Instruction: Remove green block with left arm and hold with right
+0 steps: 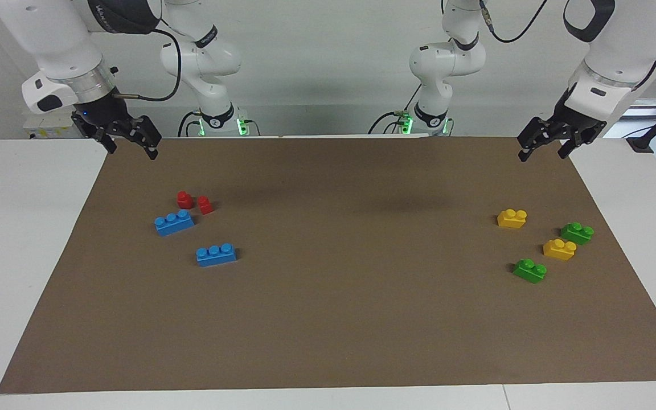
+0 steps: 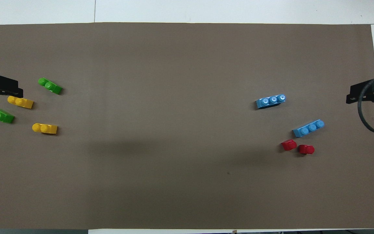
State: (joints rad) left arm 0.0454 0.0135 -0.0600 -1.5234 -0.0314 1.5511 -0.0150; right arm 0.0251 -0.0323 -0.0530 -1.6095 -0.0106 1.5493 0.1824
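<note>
Left end effector (image 1: 550, 145) hangs open over the brown mat's (image 1: 333, 319) corner; right end effector (image 1: 128, 136) likewise, empty; green block (image 1: 530, 270) lies beside a yellow brick (image 1: 559, 249), a darker green brick (image 1: 577, 233) nearer the robots.

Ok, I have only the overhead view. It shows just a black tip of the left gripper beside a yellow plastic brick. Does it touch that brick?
Observer: No. The left gripper hangs high above the brown paper mat, touching nothing.
Operator: Does it hold anything?
Observer: No, its jaws stand open and empty; the bright green two-stud plastic brick lies on the mat.
Operator: And the right gripper?
Observer: The right gripper is also raised, open and empty.
</note>
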